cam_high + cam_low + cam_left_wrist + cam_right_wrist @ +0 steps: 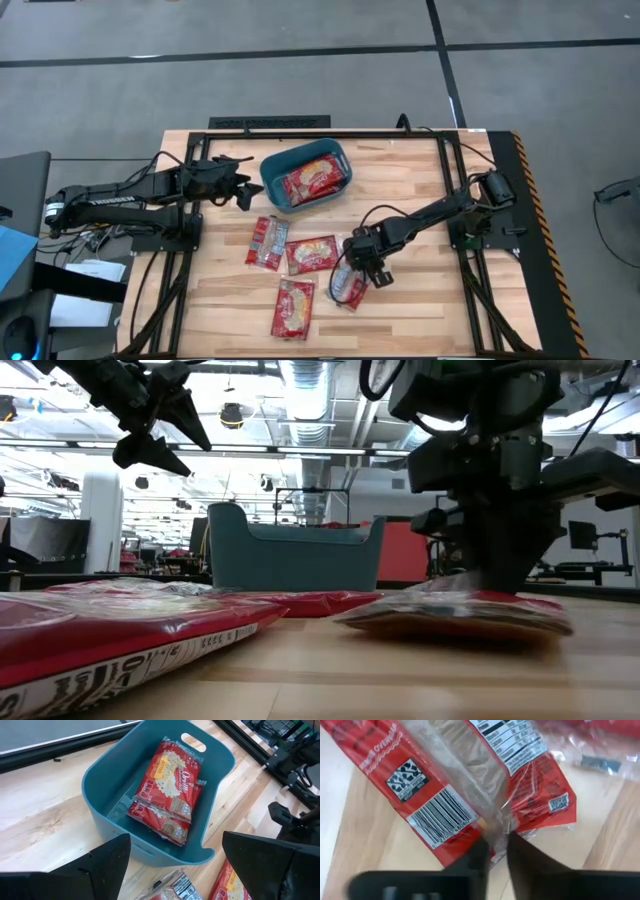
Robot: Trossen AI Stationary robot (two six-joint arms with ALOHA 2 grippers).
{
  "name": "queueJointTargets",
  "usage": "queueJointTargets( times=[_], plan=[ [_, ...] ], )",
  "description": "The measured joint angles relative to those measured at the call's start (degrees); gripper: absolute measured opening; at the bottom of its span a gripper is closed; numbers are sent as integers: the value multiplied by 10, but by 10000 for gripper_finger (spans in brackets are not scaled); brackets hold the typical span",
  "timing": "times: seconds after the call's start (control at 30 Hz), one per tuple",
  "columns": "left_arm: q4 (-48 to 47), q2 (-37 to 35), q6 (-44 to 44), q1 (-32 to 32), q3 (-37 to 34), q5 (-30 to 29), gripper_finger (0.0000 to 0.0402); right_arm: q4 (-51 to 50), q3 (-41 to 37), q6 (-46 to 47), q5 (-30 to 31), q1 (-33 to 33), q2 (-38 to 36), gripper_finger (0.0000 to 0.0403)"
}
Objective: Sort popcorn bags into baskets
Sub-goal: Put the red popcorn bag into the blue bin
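— Two flat red foil popcorn bags (pixel 170 787) are lying in the teal-blue plastic tub (pixel 275 183), aren't they? One stacked partly over the other, as far as I am seeing it from the left wrist view.

— Yes, and the tub is sitting toward the back of the wooden table (pixel 420 300), left of the middle. Nothing else is showing inside it.

— What is the left gripper (pixel 240 190) doing?

— It is hovering just beside the tub's left end, above the table, with its fingers spread wide and nothing between them.

— And the right gripper (pixel 362 262)?

— It is down low over a red packet with its barcode side up (pixel 470 780), near the front middle of the table. The two dark fingers are standing nearly together, pinching the clear crimped edge of that packet.

— Is that packet lifted?

— I cannot tell; in the low view it is looking as if it is resting on the wood.

— The others?

— Three more red packets are lying loose on the table: one with a white end (pixel 267 242) in front of the tub, one showing its yellow picture (pixel 312 254) just beside that, and one nearer the front edge (pixel 293 308).
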Motion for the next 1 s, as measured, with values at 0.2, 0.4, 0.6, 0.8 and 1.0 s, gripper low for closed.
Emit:
queueJointTargets(
  times=[0.2, 0.4, 0.6, 0.8, 1.0],
  plan=[
    [0, 0, 0, 0, 0, -6, 303, -14, -1, 51, -27, -1, -9, 11],
    [-1, 0, 0, 0, 0, -6, 303, -36, 5, 90, -31, -6, -59, 5],
    [-1, 0, 1, 0, 0, -6, 303, -60, 5, 118, -30, -30, -131, 4],
    [-3, 0, 1, 0, 0, -6, 303, -64, 14, 127, -29, -75, -195, 3],
    [-3, 0, 2, 0, 0, -6, 303, -72, 67, 86, -10, -142, -227, 3]
  ],
)
